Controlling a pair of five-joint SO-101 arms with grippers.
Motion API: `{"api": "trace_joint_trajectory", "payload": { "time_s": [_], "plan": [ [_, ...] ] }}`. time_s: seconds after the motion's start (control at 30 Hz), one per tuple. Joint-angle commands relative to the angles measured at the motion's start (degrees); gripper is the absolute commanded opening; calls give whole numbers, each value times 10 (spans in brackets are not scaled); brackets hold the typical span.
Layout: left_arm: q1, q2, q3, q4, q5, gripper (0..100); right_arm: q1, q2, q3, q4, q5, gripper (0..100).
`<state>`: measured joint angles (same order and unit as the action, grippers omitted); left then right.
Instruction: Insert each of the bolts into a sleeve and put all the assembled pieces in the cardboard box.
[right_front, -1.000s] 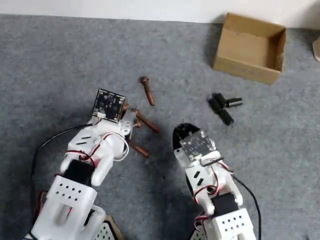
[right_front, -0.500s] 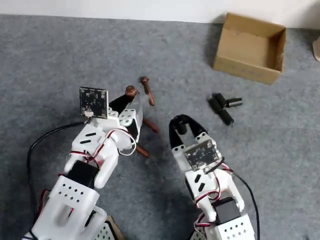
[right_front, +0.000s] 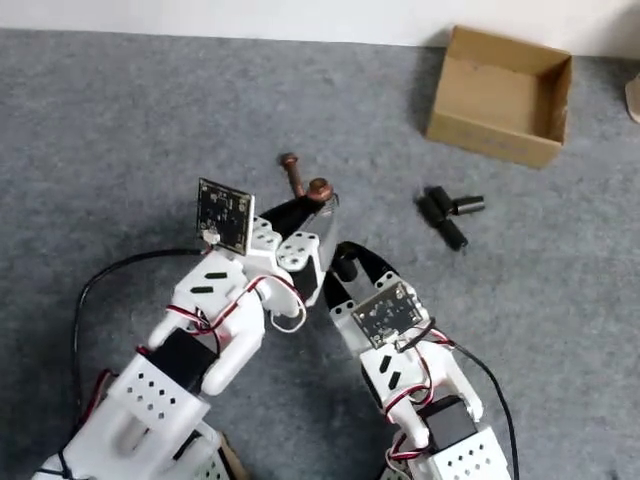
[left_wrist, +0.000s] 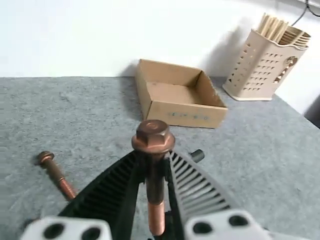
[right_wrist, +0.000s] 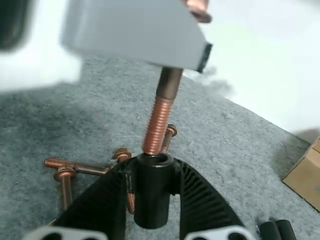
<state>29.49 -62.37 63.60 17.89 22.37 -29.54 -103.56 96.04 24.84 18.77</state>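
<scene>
My left gripper (right_front: 312, 207) (left_wrist: 152, 162) is shut on a copper bolt (right_front: 320, 189) (left_wrist: 154, 180), held head up. Right below it, my right gripper (right_front: 343, 262) (right_wrist: 152, 172) is shut on a black sleeve (right_front: 346, 270) (right_wrist: 152, 200) standing upright. In the right wrist view the bolt's (right_wrist: 159, 120) threaded tip sits at the sleeve's open mouth. The cardboard box (right_front: 490, 135) (left_wrist: 185, 116) stands open at the far right. More black sleeves (right_front: 445, 212) (right_wrist: 275, 231) lie in front of it.
A loose bolt (right_front: 293, 180) (left_wrist: 55, 175) lies on the grey mat just beyond the left gripper. Other loose bolts (right_wrist: 65, 172) lie on the mat beneath the arms. A beige perforated holder (left_wrist: 262, 55) with sticks stands past the box.
The left arm lifted a bolt off the mat and swung right with it. The right gripper turned toward it with the sleeve, and the bolt's tip now meets the sleeve.
</scene>
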Motion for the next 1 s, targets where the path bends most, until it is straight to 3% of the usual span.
{"api": "trace_joint_trajectory", "payload": {
  "time_s": [0.0,0.63,0.87,0.97],
  "plan": [
    [14,-21,-37,-22,18,6,-8,-2,70,2,-4,5],
    [4,-21,42,-21,120,5,-4,-7,71,1,-3,5],
    [2,-21,62,-21,-13,7,-4,-7,72,0,-5,5],
    [6,-21,63,-20,-31,8,-4,-7,72,0,-5,5]
  ]
}}
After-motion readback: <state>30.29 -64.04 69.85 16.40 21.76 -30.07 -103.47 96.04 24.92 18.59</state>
